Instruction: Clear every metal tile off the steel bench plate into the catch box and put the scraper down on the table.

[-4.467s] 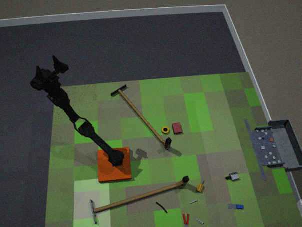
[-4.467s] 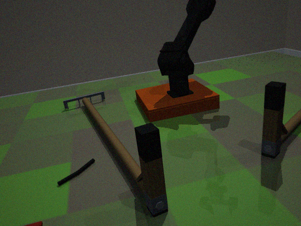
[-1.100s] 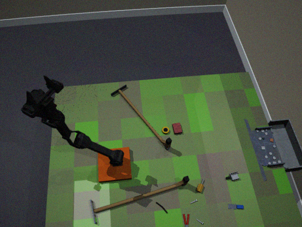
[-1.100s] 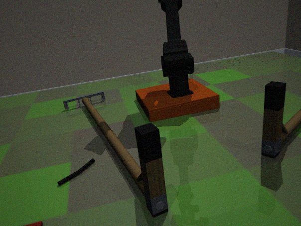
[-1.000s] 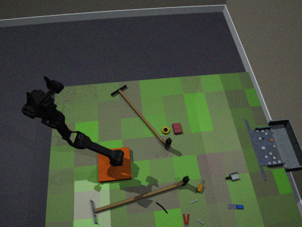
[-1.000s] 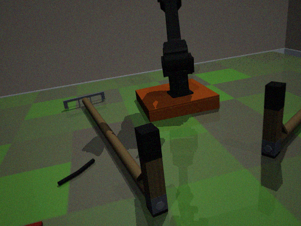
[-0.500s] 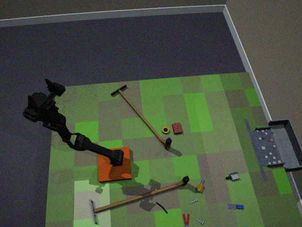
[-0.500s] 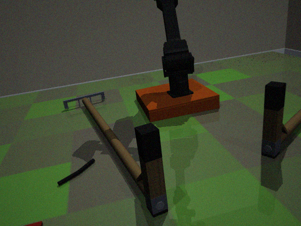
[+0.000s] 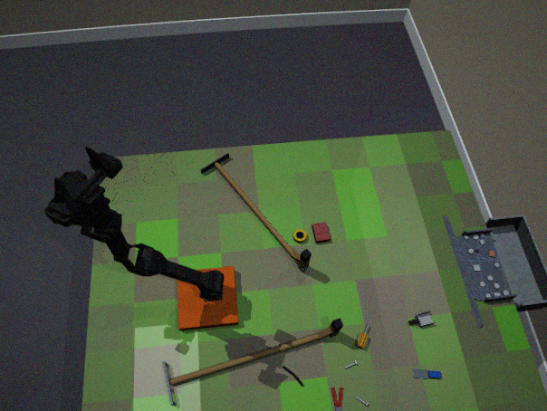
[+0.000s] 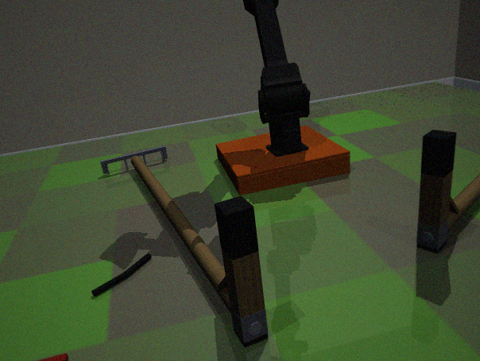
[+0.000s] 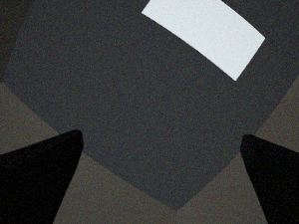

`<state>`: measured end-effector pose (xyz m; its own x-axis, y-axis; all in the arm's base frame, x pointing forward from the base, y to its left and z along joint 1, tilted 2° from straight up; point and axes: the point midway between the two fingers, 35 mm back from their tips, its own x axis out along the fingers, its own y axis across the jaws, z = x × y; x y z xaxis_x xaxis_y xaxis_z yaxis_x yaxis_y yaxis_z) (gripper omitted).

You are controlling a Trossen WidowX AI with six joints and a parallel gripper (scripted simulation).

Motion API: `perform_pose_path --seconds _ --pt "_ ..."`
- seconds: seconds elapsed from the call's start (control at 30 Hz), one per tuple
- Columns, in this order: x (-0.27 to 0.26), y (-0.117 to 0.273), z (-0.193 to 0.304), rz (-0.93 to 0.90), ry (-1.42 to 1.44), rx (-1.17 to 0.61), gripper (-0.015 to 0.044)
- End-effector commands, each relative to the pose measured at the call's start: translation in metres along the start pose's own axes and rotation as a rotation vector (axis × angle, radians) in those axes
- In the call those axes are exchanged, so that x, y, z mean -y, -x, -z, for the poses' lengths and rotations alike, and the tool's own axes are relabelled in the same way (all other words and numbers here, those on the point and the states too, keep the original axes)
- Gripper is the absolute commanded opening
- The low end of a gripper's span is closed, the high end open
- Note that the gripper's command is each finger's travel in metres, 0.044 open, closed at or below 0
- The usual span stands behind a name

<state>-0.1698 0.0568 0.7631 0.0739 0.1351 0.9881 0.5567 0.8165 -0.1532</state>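
My gripper (image 9: 104, 158) (image 11: 164, 142) is open and empty, raised at the upper left, away from both long tools. One wooden-handled tool (image 9: 254, 208) with a solid black blade lies behind the arm's base. Another wooden-handled tool (image 9: 235, 362) (image 10: 159, 196) with a grey open-frame head (image 9: 168, 385) (image 10: 131, 155) lies in front. Each has an upright black-topped grip (image 9: 304, 257) (image 9: 336, 326) (image 10: 238, 246) (image 10: 437, 179). The steel plate (image 9: 486, 268) at the far right bears several pale tiles (image 9: 476, 268) and an orange square (image 9: 492, 253). The catch box (image 9: 532, 249) adjoins its far side; I see no tile inside.
The orange base block (image 9: 190, 312) (image 10: 294, 175) carries the arm. A yellow ring (image 9: 300, 235), a red block (image 9: 321, 232), a yellow-handled tool (image 9: 362, 339), a metal piece (image 9: 426, 319), a blue-handled scraper (image 9: 435, 375), red-handled pliers (image 9: 335, 396) and a black rod (image 9: 294, 377) (image 10: 123, 275) lie about.
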Motion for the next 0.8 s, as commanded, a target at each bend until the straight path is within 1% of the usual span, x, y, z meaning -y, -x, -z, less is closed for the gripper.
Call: perform_pose_path --seconds 0.0,0.77 --pt "0.002 -0.002 0.006 0.005 0.001 -0.003 0.044" --pt "0.009 -0.01 0.036 0.01 -0.009 -0.013 0.044"
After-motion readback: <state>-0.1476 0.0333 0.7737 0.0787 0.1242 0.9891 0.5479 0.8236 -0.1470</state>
